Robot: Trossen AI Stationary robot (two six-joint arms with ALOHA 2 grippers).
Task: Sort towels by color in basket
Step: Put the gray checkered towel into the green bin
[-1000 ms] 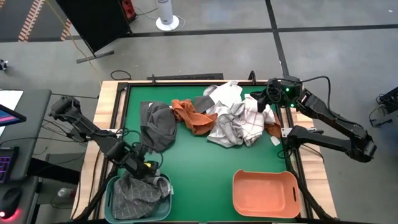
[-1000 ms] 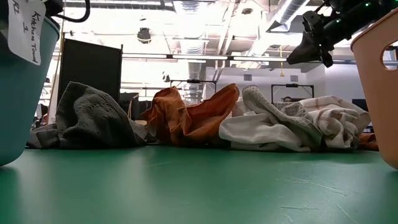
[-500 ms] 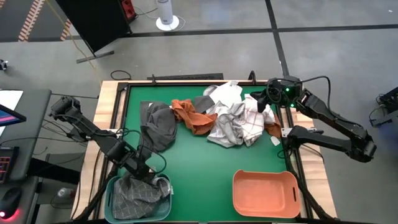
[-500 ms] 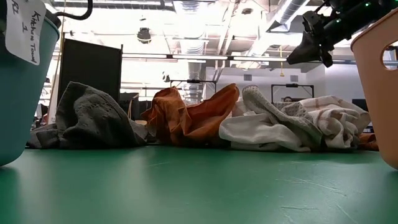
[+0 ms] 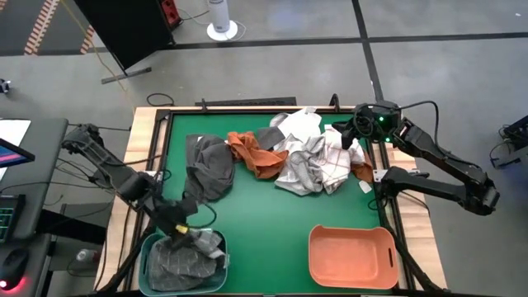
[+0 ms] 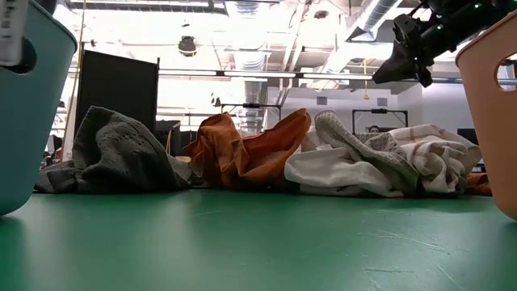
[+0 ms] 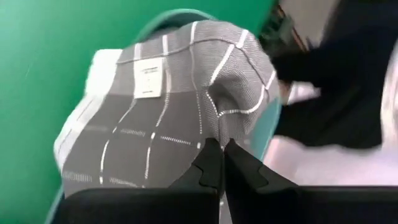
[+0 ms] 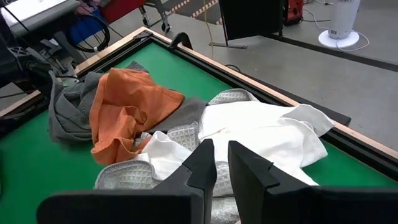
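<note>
A grey checked towel (image 7: pixel 155 118) lies in the teal basket (image 5: pixel 155 276) at the near left. My left gripper (image 7: pixel 217 149) hangs shut over it, its tips at a raised crease. The other towels lie heaped at the far side: dark grey (image 5: pixel 210 165), rust orange (image 5: pixel 252 153), white (image 5: pixel 301 125) and white with red-brown checks (image 5: pixel 334 165). My right gripper (image 8: pixel 221 155) hovers above the heap's far right end (image 5: pixel 356 132). A narrow gap shows between its fingers, with nothing in it. My left gripper comes down on the grey checked towel from above, slanting. Its shut fingertips (image 7: pixel 211 155) meet right at a crease (image 7: pixel 214 118) in the cloth. Whether they touch or pinch the crease, I cannot tell.
An orange basket (image 5: pixel 353 256) stands at the near right. Bare green table (image 5: pixel 264 223) lies between the two baskets and the heap. A raised wooden rim (image 5: pixel 157 140) runs round the table.
My left gripper has shut and moved a little toward the table's near left corner, staying over the teal basket. The paper tag on that basket has shifted left in the low view.
</note>
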